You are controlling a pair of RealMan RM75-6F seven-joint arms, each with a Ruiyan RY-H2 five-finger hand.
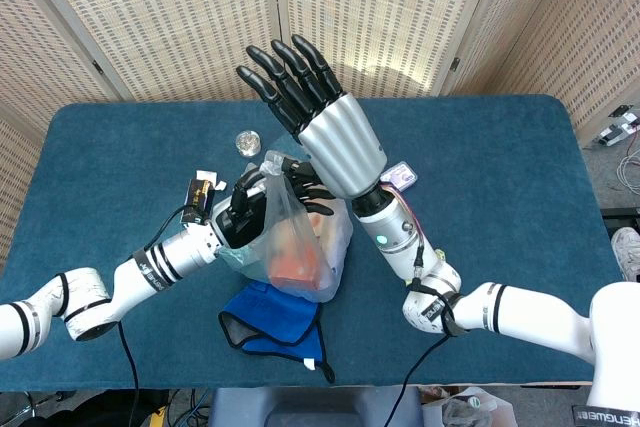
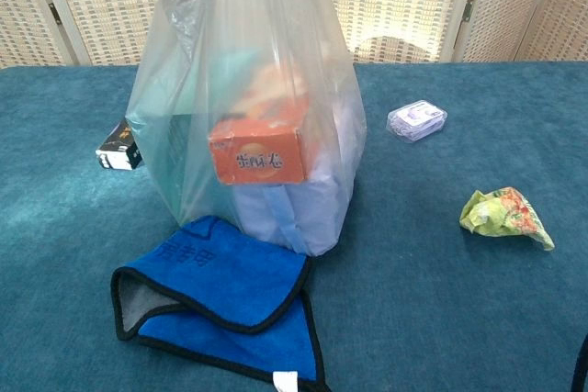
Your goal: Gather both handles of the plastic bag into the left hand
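Translucent plastic bag, holding an orange box and pale packages, stands at table centre, its gathered top gripped in the left hand at the bag's 10 o'clock. Right hand raised above the bag at 12 o'clock, fingers spread, holding nothing. Blue cloth touches the base at 6 o'clock; black box at 9, clear case and crumpled wrapper well apart at 3; bare teal table to the right.

My left hand at the top of the plastic bag, right hand raised above it, box inside the bag, cloth in front, small carton left behind it, packet and wrapper to the right
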